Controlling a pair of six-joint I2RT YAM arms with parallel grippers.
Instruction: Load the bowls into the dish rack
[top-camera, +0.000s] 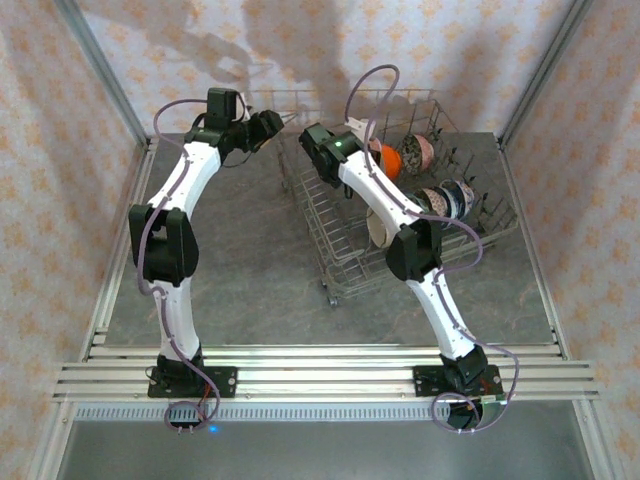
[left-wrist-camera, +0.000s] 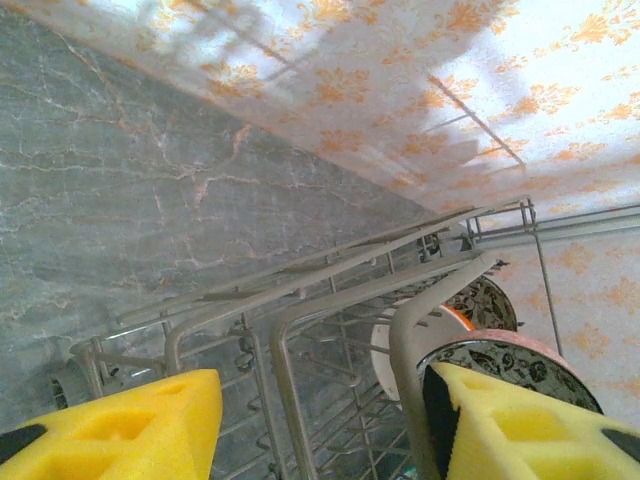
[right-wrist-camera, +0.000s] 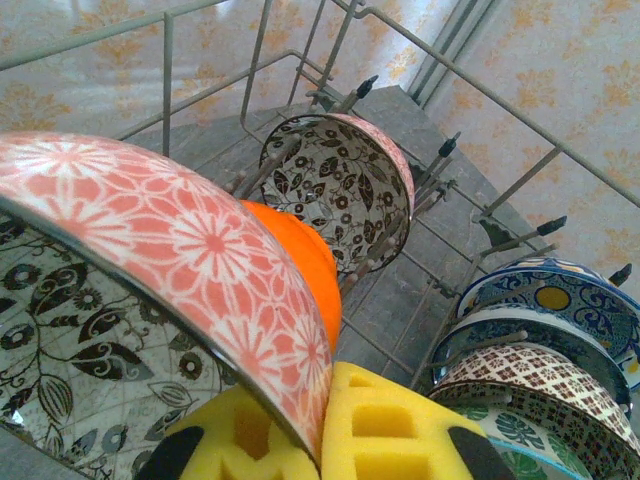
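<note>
- The pink bowl (right-wrist-camera: 190, 240), flowered outside and leaf-printed inside, fills the left of the right wrist view. It is held on edge inside the rack (top-camera: 335, 262).
- It looks like glazed ceramic, so I judge it stiff, fairly heavy for its size, slick and easily chipped against wire or another bowl.
- The right fingers (right-wrist-camera: 390, 430) are clamped across its rim at the bottom centre of the frame, one pad inside and one outside.
- The rim is the sensible hold. The foam pads should resist slipping on glaze, but a hold at one edge lets the bowl swing.
- An orange bowl (right-wrist-camera: 300, 255) sits just behind it, very close or touching; I cannot tell which.
- Further up the frame, a second leaf bowl (right-wrist-camera: 340, 190) stands on edge between tines.
- At lower right, a blue bowl (right-wrist-camera: 555, 300) and a brown bowl (right-wrist-camera: 530, 385) stand racked in a row.
- The left fingers (left-wrist-camera: 130, 425) are spread wide with nothing between the pads. They hover over the rack's corner, with grey tabletop (left-wrist-camera: 120, 190) beyond.
</note>
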